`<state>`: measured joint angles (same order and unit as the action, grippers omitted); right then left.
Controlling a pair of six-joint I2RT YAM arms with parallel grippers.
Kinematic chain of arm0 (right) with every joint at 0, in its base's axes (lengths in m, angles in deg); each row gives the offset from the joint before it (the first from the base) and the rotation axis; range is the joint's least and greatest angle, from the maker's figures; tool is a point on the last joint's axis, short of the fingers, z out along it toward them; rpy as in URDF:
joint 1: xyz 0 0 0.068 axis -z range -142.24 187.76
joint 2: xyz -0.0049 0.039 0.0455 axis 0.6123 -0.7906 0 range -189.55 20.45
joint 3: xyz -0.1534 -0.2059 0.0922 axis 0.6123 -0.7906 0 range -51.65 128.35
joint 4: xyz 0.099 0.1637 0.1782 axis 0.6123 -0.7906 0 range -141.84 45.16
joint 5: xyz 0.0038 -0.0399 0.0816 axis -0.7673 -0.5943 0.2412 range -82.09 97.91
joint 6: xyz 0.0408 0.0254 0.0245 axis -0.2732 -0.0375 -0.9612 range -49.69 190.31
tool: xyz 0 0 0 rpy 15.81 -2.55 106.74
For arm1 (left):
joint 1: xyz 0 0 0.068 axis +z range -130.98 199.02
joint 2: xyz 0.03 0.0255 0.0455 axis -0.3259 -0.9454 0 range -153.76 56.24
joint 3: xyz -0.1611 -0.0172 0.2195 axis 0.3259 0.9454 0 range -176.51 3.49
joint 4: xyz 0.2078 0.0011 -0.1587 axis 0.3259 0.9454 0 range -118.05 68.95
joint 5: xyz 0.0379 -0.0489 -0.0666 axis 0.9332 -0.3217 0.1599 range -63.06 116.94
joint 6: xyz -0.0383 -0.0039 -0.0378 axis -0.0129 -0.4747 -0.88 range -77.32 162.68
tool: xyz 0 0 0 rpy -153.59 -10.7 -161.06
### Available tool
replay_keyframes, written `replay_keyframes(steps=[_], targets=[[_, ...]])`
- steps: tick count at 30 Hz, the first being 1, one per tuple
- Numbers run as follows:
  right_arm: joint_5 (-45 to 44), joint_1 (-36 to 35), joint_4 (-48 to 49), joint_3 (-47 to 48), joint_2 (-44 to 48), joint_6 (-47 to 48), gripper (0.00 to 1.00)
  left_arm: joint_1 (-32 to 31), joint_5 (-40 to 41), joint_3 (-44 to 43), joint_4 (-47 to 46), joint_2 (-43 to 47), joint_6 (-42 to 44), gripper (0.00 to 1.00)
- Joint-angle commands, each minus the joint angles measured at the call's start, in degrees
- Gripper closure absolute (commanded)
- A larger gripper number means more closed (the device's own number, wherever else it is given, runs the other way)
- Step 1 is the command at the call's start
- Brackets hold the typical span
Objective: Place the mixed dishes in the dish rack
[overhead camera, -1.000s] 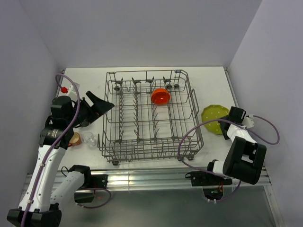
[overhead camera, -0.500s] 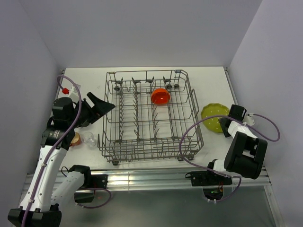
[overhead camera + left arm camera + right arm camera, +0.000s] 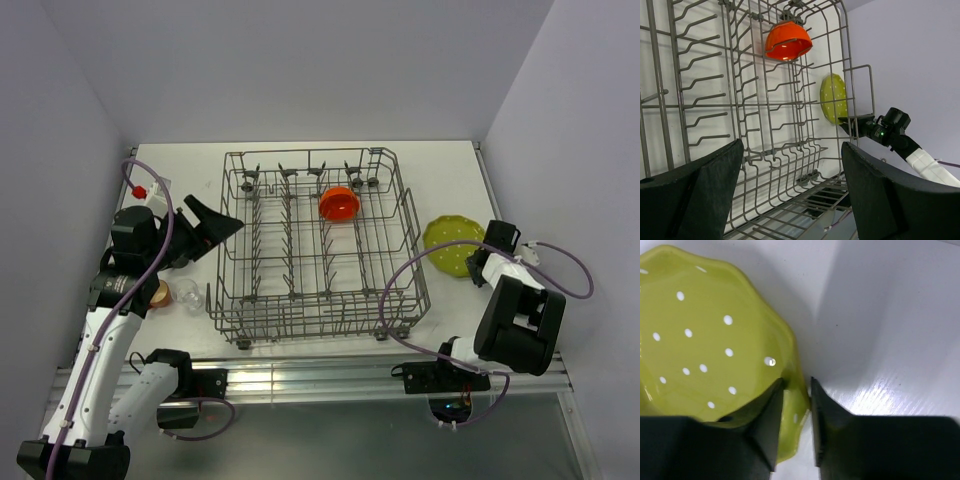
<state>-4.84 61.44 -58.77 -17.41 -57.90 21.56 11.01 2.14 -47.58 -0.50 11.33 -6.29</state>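
Note:
The grey wire dish rack [image 3: 310, 320] stands mid-table with an orange bowl [image 3: 339, 204] lying among its far tines. A yellow-green scalloped plate [image 3: 447, 243] with white dots sits on the table right of the rack. My right gripper [image 3: 472, 262] grips the plate's near right rim. In the right wrist view the rim of the plate [image 3: 705, 340] is pinched between the two fingers of the right gripper [image 3: 796, 382]. My left gripper [image 3: 215, 222] hovers open at the rack's left wall; in the left wrist view that gripper [image 3: 790, 150] holds nothing and faces across the rack [image 3: 735, 100].
A clear glass [image 3: 187, 293] and a small orange cup [image 3: 158, 294] stand on the table left of the rack, under my left arm. Side walls close the table in left and right; the right wall is close behind the plate.
The right gripper's fingers have closed onto the plate's rim, and the plate has shifted slightly left and away. The left arm has barely moved.

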Motion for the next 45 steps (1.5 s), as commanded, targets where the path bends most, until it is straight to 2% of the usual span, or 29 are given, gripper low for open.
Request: replay_keyframes(steps=[1,3,5,12,20,23,27,32,45], targets=[[-0.9,-0.3,-3.7,1.3,-2.1,0.1,0.72,0.2,-1.4,0.0,-2.8,0.6,0.2,0.14],[-0.8,-0.3,-3.8,1.4,-2.2,0.3,0.89,0.2,-1.2,0.3,-2.8,0.8,0.2,0.15],[-0.4,-0.3,-3.5,1.4,-2.2,0.8,1.0,0.3,-1.1,0.4,-2.7,0.7,0.5,0.15],[-3.9,-2.5,-2.2,1.5,2.5,2.4,1.0,0.2,-0.7,-1.0,-1.4,0.7,1.3,0.15],[-3.9,-3.0,-3.1,3.6,14.0,5.1,1.0,0.2,-1.0,-3.4,0.2,-1.0,2.8,0.2],[-3.3,-2.9,-5.0,5.6,16.6,5.4,1.0,0.2,0.0,-6.0,2.4,-2.1,4.7,0.21],[-2.6,-2.9,-6.3,8.4,17.4,5.6,1.0,-0.1,-0.7,-11.0,3.6,-4.0,6.0,0.31],[-2.4,-3.0,-7.8,10.4,18.4,5.9,1.0,-1.4,-0.9,-16.9,6.0,-8.3,7.3,0.3],[-3.3,-3.5,-11.2,14.0,24.5,4.3,1.0,-14.7,2.6,-25.9,4.4,-19.3,6.5,0.28]])
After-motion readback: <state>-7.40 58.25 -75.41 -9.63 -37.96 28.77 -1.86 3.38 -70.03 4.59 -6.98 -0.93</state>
